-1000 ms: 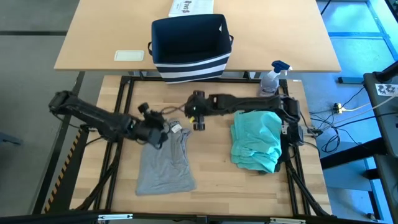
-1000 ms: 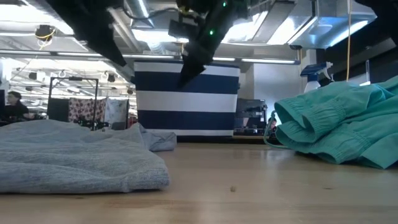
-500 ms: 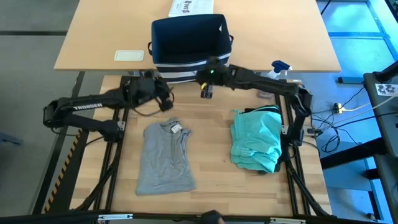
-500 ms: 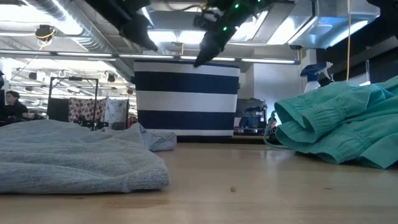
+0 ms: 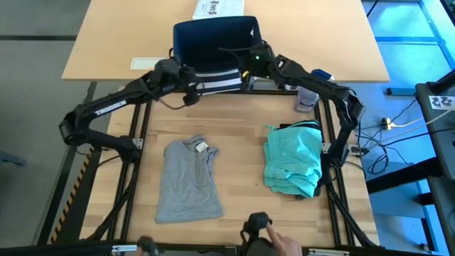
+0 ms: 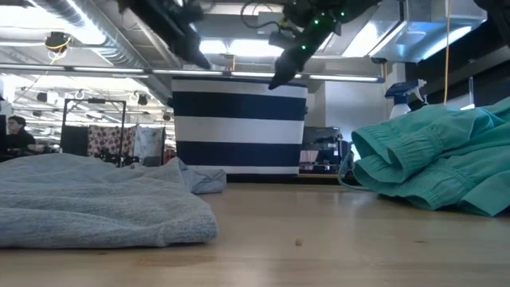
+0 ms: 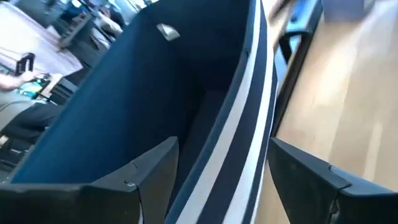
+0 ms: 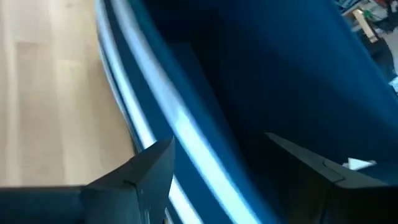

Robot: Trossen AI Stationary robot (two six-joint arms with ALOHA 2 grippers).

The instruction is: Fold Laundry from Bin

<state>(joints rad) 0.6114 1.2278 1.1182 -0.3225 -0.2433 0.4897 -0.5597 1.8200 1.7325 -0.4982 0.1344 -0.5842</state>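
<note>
Standing at the far edge of the wooden work table (image 5: 249, 135), the rectangular navy-blue fabric bin with white stripes (image 5: 213, 43) has both arms reaching over its near rim. A grey T-shirt (image 5: 188, 178) lies flat on the table's left, a crumpled teal garment (image 5: 293, 160) on its right. The left gripper (image 5: 186, 77) and right gripper (image 5: 250, 65) both hang with fingers spread wide, holding nothing.
</note>
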